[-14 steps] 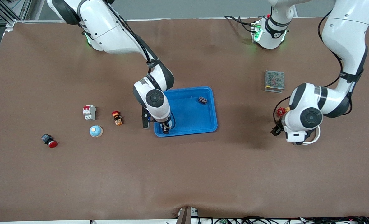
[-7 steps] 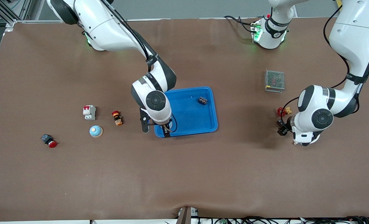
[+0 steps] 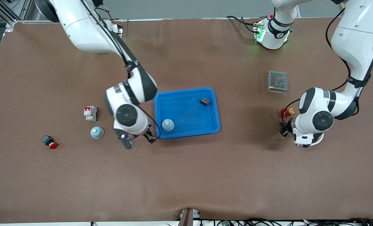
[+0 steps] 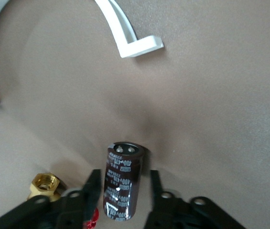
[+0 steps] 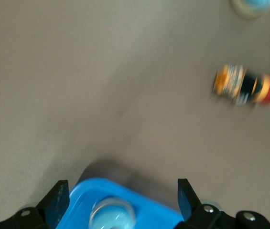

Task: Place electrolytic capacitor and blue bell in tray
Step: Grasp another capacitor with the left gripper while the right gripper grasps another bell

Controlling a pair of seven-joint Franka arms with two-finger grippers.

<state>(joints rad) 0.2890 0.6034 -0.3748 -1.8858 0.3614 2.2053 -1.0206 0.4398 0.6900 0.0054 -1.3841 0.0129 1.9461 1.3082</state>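
The blue tray [image 3: 192,117] lies mid-table. A blue bell [image 3: 167,125] stands in its corner nearest the right arm's end, and shows in the right wrist view [image 5: 112,215]. A small dark component [image 3: 205,101] lies in the tray farther from the camera. A second blue bell [image 3: 97,132] stands on the table. My right gripper [image 3: 138,140] is open and empty, beside that tray corner [image 5: 121,200]. The brown electrolytic capacitor [image 4: 123,183] lies on the table between my left gripper's open fingers [image 4: 124,188], not clamped. My left gripper [image 3: 283,130] is low at the left arm's end.
A metal mesh box [image 3: 277,81] stands farther from the camera than my left gripper. A red valve with brass fitting [image 3: 285,112] lies beside the capacitor. A white breaker [image 3: 90,113] and a red button [image 3: 49,142] lie toward the right arm's end. An orange-red push button [image 5: 247,86] lies near there.
My right gripper let go of the blue bell in the tray and drew out of it toward the right arm's end. My left arm shifted slightly toward its own end.
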